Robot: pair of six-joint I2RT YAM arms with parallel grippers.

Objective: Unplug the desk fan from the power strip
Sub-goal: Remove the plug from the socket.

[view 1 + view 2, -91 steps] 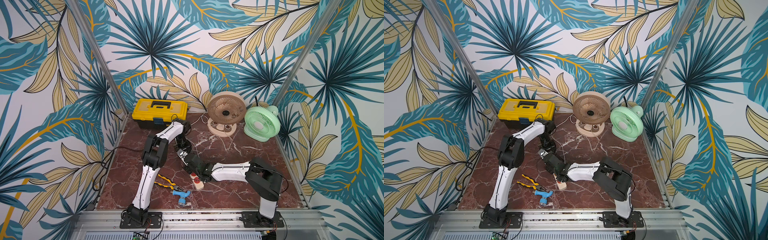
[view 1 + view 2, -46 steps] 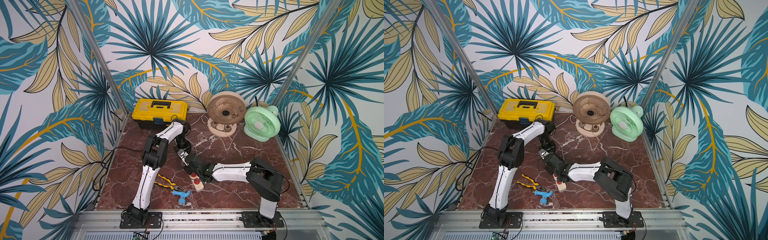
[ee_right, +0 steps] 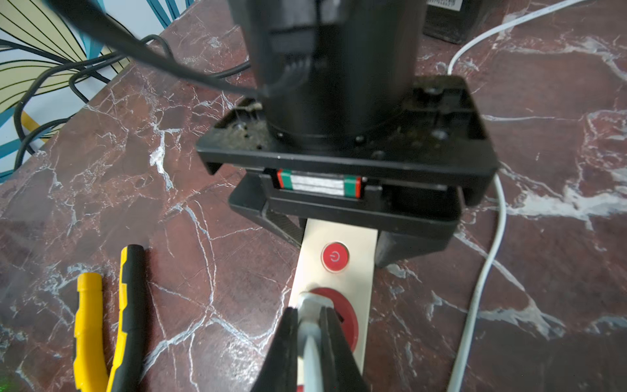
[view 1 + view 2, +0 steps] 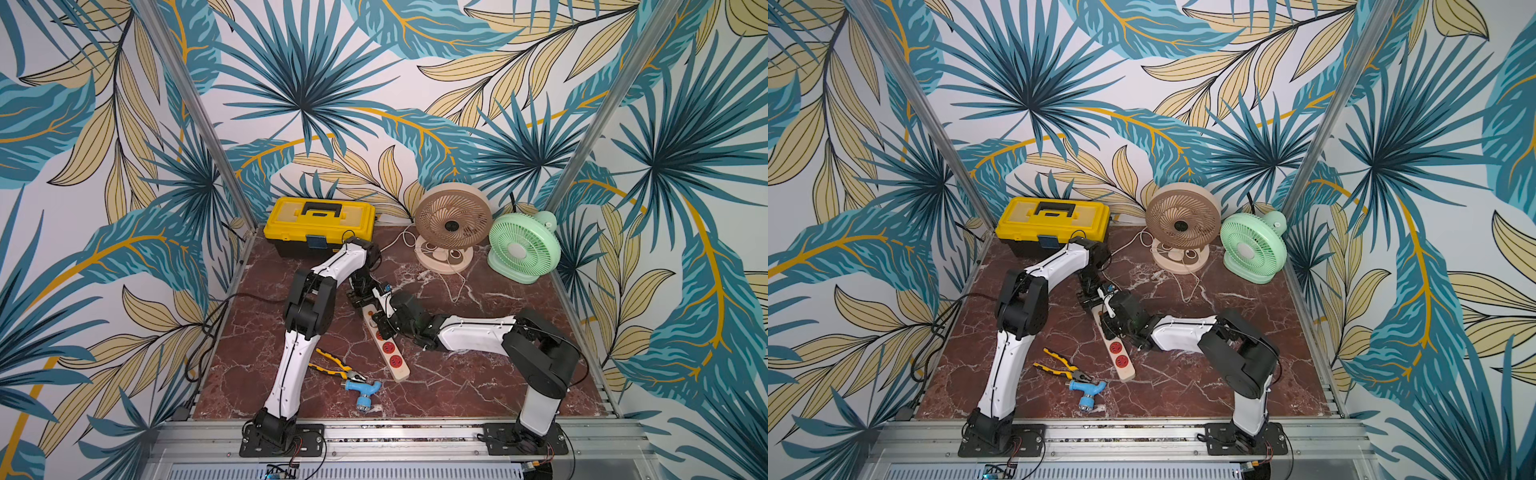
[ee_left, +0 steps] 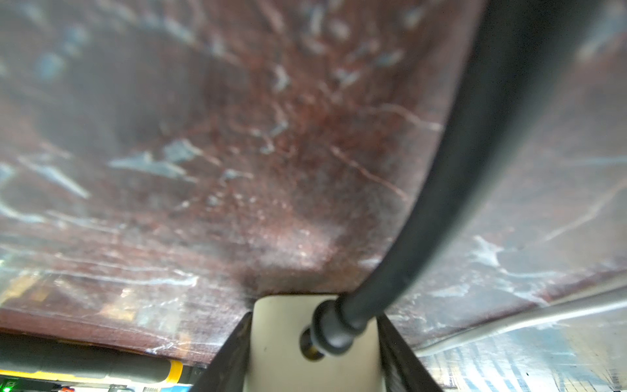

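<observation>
Right gripper (image 3: 309,315) is pinched tight on the little white plug (image 3: 307,302). The plug sits in the power strip (image 4: 390,357), in the first red socket just past the round red button (image 3: 335,257). Left gripper (image 5: 315,359) faces it from the other side of that button, clamped around the strip's cord end. The cream body is squeezed between its fingers and the dark cord (image 5: 458,169) curls away. So the strip lies flat, with its free end running out past the right gripper toward the front of the table.

My guess is the strip is light, rigid plastic that would slide or lift with the plug if nobody pinned it, so holding that end makes sense. The plug looks small, hard and a bit slick. Take it by the body, not by the thin floppy white cable (image 3: 488,254), and I'd pull straight out of the socket.

The table (image 4: 478,386) is glossy red-brown marble-look stuff, so not much friction there. Yellow-handled pliers (image 4: 332,363) and a blue tap fitting (image 4: 362,388) lie just beside the strip's free end. Well beyond both grippers, against the back wall, stand a beige fan (image 4: 452,226) and a green fan (image 4: 524,245), and the white cable seems to head for the beige one. A yellow toolbox (image 4: 320,226) sits behind the left gripper. Loud leafy wallpaper covers the walls all round.
</observation>
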